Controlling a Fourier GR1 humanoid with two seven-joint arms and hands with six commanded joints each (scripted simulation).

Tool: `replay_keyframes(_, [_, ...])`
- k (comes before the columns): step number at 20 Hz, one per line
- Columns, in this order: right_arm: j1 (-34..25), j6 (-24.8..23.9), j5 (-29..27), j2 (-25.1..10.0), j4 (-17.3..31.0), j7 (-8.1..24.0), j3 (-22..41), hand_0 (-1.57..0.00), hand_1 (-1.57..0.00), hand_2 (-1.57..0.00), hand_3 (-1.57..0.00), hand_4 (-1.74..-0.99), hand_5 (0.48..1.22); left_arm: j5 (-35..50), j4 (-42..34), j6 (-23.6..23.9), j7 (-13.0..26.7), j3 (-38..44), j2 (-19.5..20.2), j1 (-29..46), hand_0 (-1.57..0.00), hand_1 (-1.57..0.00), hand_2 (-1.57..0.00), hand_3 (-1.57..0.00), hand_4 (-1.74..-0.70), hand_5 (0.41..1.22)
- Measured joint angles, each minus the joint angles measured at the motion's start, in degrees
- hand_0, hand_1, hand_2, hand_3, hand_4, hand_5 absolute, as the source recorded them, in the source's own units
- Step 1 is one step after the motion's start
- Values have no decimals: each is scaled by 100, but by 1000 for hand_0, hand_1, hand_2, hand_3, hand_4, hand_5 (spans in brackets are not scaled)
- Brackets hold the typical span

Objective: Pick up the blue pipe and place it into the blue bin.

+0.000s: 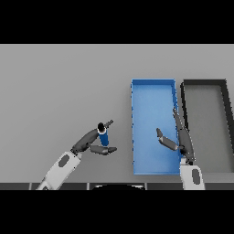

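Observation:
The blue pipe [103, 136] is a short blue cylinder standing nearly upright left of the blue bin [137, 114]. My left hand [89, 141] comes from the lower left and is still open round it, fingers behind its dark top end and thumb below its base. The blue bin is a long rectangular tray right of centre. My right hand [182, 137] hovers over the bin's right wall, fingers straight and pointing away from me, thumb spread to the left over the bin floor, holding nothing.
A dark grey bin [227, 114] of similar size stands just right of the blue bin, almost touching it. Bare grey table stretches to the left and beyond both bins.

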Motion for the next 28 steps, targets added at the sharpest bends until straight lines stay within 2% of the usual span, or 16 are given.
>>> replay_keyframes(2, [-34, 15, -18, 45, -19, 66, 33, 1, 1, 1, 1, -1213, 655, 141, 125, 10, -143, 79, -201, -75, 1, -41, -151, -121, -1186, 550])
replay_keyframes(3, [28, 39, -36, 37, -21, -83, 30, 1, 1, 1, 1, -1217, 655, 234, 152, 13, -195, 111, -297, -37, -10, -156, -308, -276, -1243, 613])
replay_keyframes(4, [31, 29, 9, 73, -11, -40, 75, 1, 1, 1, 1, -1220, 656, 322, 199, -21, -253, 165, -329, -43, -125, -319, -485, -535, -1281, 735])
replay_keyframes(6, [-13, 15, -19, 54, 80, -12, 17, 1, 1, 1, 1, -1219, 657, 489, 230, -62, -343, 214, -467, -6, -602, -752, -865, -908, -1439, 910])
replay_keyframes(7, [-3, 18, -7, 70, -19, -41, 57, 1, 1, 1, 1, -1224, 658, 463, 182, -14, -321, 179, -506, 16, -796, -915, -1006, -1030, -1497, 972])
replay_keyframes(9, [55, 32, -36, 78, -8, 20, 47, 1, 1, 1, 1, -1233, 660, 449, 155, -92, -395, 143, -538, 57, -1075, -1151, -1210, -1194, -1580, 1062])
replay_keyframes(11, [-24, 12, -54, 75, 23, 63, 15, 1, 1, 1, 1, -1224, 651, 325, 61, 1, -502, 32, -530, 144, -1253, -1302, -1340, -1330, -1530, 1119])
replay_keyframes(14, [-113, 73, -156, 51, 89, 113, -35, 1, 1, 1, 1, -1220, 635, 180, -101, 134, -549, 24, -575, 194, -1408, -1434, -1453, -1448, -1492, 1169])
replay_keyframes(15, [-55, 73, -118, 103, 28, 39, 34, 1, 1, 1, 1, -1217, 631, 157, -148, 151, -571, 53, -617, 150, -1441, -1461, -1476, -1472, -1484, 1179])
replay_keyframes(16, [-77, 45, -120, 74, 38, 145, -10, 1, 1, 1, 1, -1219, 628, 142, -243, 175, -562, 53, -692, 123, -1467, -1483, -1495, -1492, -1478, 1188])
replay_keyframes(19, [-79, 88, -156, 108, 67, 86, 11, 1, 1, 1, 1, -1226, 636, 186, -498, 145, -656, 196, -738, 40, -1518, -1526, -1532, -1531, -1469, 1204])
replay_keyframes(20, [-146, 57, -104, 97, 108, 201, 11, 1, 1, 1, 1, -1220, 638, 194, -618, 138, -621, 230, -767, -37, -1528, -1535, -1540, -1539, -1468, 1207])
replay_keyframes(25, [-32, 69, -36, -67, 52, 12, -45, 1, 1, 1, 1, -1176, 643, 216, -1149, -100, -312, 216, -878, -222, -1557, -1559, -1561, -1560, -1466, 1217])
replay_keyframes(28, [-156, 24, 34, -36, 190, 69, -30, 1, 1, 1, 1, -1158, 643, 195, -1295, -208, -9, 221, -972, -353, -1564, -1565, -1566, -1566, -1466, 1219])
